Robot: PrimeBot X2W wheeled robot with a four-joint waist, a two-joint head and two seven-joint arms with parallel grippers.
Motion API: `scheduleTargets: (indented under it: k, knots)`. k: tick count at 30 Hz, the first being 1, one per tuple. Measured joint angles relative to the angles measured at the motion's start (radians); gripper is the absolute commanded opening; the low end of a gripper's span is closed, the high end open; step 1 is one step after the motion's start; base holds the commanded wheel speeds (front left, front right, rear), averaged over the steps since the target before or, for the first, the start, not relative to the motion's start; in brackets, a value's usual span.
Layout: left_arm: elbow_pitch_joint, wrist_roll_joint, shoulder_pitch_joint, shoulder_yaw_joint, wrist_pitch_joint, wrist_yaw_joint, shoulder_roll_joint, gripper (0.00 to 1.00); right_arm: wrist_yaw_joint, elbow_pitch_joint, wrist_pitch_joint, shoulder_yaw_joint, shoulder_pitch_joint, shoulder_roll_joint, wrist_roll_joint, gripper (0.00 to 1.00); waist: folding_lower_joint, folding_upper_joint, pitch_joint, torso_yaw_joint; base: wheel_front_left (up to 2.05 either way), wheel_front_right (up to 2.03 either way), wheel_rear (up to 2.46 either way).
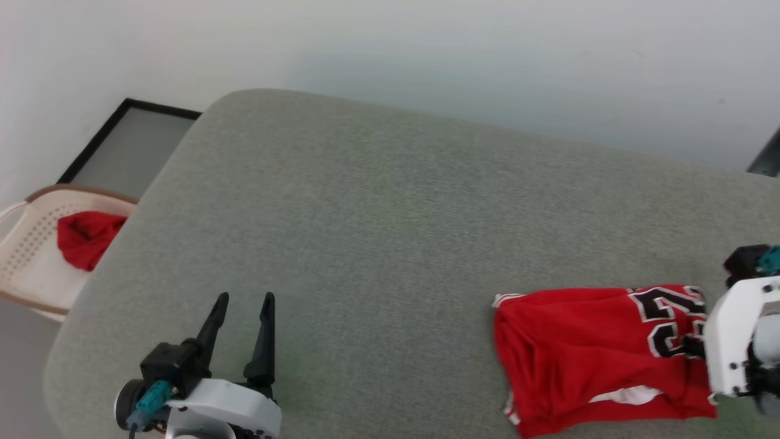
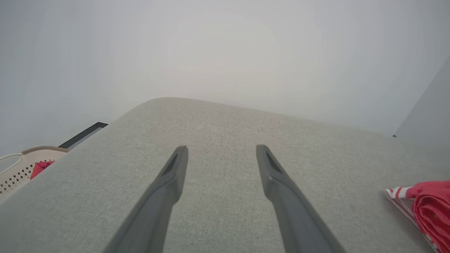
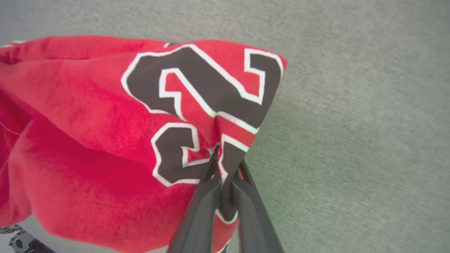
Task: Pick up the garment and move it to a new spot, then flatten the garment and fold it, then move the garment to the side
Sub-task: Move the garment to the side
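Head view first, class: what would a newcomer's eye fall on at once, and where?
The red jersey T-shirt with black, white-edged numbers lies bunched at the right near part of the grey table, with the right end effector shut on its numbered edge. The left end effector stands open over bare table at lower left, and a smaller red cloth sits in a cream basket off the table's left side.

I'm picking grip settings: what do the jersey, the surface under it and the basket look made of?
Jersey: soft knit cloth, matte, fuzzy; it bunches and creases. Surface: grey woven upholstery fabric, visible weave, probably padded given rounded edges. Basket: likely moulded cream plastic, perforated wall, smooth brown rim.
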Motion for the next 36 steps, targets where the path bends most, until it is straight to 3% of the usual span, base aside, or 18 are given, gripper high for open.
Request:
scheduleTargets:
  k: [9, 23, 36]
  knots:
    - [-0.008, 0.001, -0.015, -0.03, 0.0, 0.0, 0.007, 1.0, 0.0, -0.008, -0.016, -0.015, -0.037, -0.115, -0.003, 0.0, 0.0, 0.0, -0.003, -0.058, 0.0, 0.0, 0.0]
    - [-0.016, -0.01, -0.077, -0.072, 0.0, 0.0, 0.007, 1.0, 0.0, 0.072, -0.105, -0.053, -0.144, -0.355, -0.075, 0.0, 0.0, -0.0001, 0.056, -0.133, 0.0, 0.0, 0.0]
    - [-0.043, -0.011, -0.156, -0.101, 0.0, 0.0, 0.001, 1.0, 0.0, 0.238, -0.277, -0.054, -0.242, -0.476, -0.183, 0.0, 0.0, -0.0001, 0.161, -0.148, 0.0, 0.0, 0.0]
